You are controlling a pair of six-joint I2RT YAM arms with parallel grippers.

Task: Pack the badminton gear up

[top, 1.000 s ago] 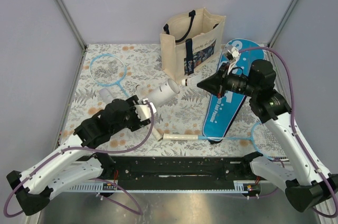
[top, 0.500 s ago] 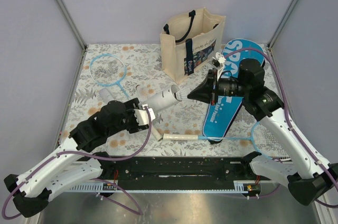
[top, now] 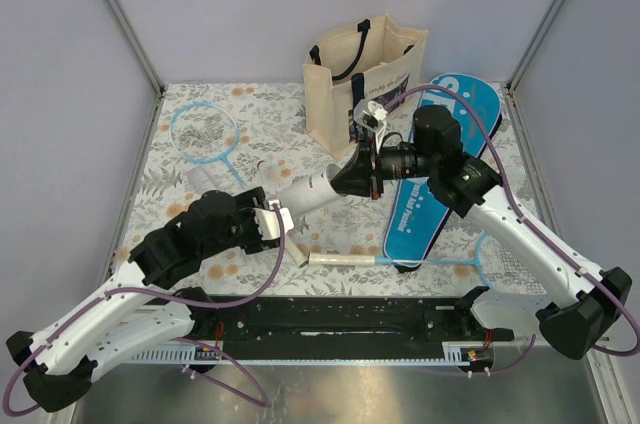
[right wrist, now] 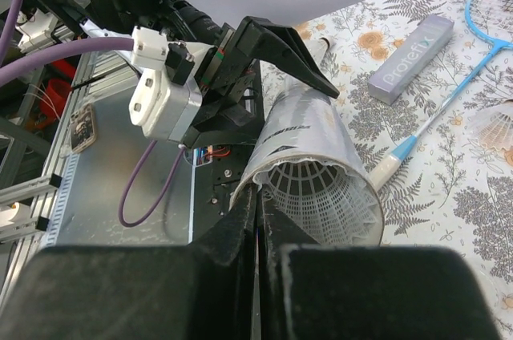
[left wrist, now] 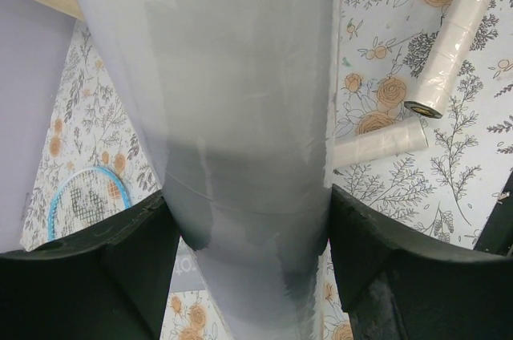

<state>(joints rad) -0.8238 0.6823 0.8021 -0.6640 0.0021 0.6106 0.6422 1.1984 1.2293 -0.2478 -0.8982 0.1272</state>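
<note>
Two grippers share this step. The right gripper [right wrist: 258, 200] — fingers pinched together on a shuttlecock [right wrist: 313, 188] — sits at the open mouth of the long white tube [top: 305, 186], which is held tilted mid-table, left of the blue case [top: 420, 214], clamped at its near end by the left gripper [top: 270, 214]. I'd push straight along the tube's axis, releasing only once the shuttlecock seats.

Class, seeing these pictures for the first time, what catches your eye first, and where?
Mid-table, the left tool grips a tilted white tube while the right tool holds a shuttlecock in its open mouth. Behind stands a cream tote bag, with a blue racket case lying to its right.
</note>
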